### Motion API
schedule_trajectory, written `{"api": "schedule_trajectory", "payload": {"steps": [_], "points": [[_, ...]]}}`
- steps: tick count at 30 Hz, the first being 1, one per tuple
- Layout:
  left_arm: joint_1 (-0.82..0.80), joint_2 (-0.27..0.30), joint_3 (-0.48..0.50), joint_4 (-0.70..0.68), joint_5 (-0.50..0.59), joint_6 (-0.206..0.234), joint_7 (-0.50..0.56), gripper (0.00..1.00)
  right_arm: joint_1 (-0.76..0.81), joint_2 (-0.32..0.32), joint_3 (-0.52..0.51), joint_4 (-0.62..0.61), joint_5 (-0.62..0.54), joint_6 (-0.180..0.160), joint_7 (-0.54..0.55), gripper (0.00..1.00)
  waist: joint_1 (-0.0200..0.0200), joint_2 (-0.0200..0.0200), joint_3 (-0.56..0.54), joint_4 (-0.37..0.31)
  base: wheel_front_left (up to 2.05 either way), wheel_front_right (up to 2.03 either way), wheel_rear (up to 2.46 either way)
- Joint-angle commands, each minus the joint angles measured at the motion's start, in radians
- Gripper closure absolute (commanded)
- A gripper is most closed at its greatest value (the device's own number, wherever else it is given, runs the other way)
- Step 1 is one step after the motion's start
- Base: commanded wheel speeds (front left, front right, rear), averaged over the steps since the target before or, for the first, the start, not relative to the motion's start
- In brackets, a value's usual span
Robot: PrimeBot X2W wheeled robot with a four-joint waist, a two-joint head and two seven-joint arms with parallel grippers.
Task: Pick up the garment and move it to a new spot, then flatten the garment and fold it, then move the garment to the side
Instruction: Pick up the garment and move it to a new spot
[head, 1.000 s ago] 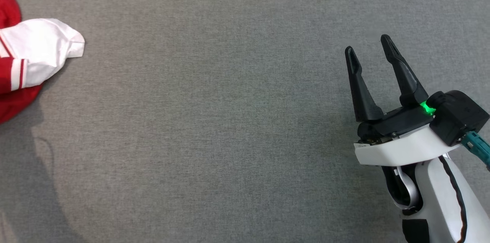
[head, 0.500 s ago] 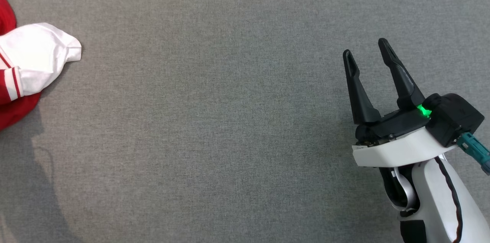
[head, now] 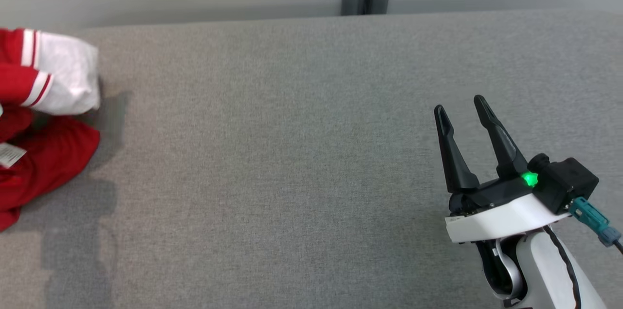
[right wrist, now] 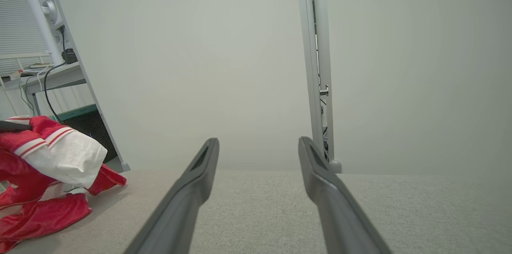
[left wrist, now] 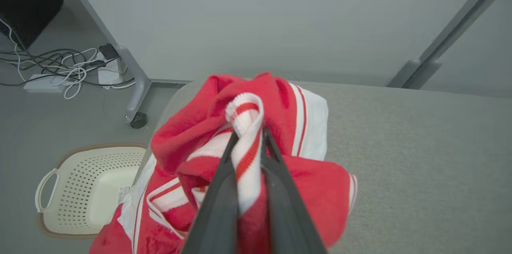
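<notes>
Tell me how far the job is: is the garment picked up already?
Done: the left gripper is shut on a striped band of the red and white garment. In hand: the pick-up; most of the garment lies bunched at the left end of the grey table. Left: carrying it to a new spot, flattening, folding, moving aside. The right gripper is open and empty.

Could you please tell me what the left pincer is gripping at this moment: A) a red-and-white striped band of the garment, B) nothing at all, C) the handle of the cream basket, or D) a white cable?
A: in the left wrist view the left pincer is closed on a striped ribbed band of the garment, with the red cloth bunched around its two dark fingers.
</notes>
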Motion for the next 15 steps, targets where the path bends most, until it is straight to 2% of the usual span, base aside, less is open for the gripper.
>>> {"api": "schedule_trajectory", "payload": {"steps": [1,2,5,15], "points": [[-0.013,-0.009,-0.006,-0.037,-0.017,-0.004,0.010,1.00,0.014,-0.001,-0.004,0.002,0.007,0.002,-0.008,0.00,0.0000,0.0000,-0.043,-0.021,0.00,0.00,0.00],[-0.013,-0.012,-0.027,-0.105,-0.025,-0.008,0.031,1.00,0.024,0.001,-0.007,0.003,0.011,0.002,-0.010,0.00,0.0000,0.0000,-0.061,-0.034,0.00,0.00,0.00],[-0.007,-0.015,-0.046,-0.177,-0.038,-0.009,0.052,1.00,0.033,0.003,-0.010,0.005,0.016,0.002,-0.012,0.00,0.0000,0.0000,-0.078,-0.050,0.00,0.00,0.00],[0.078,-0.079,-0.113,-0.591,-0.150,-0.005,0.178,1.00,0.071,0.011,-0.032,0.004,0.026,0.002,-0.015,0.00,0.0000,0.0000,-0.145,-0.156,0.00,0.00,0.00]]}}
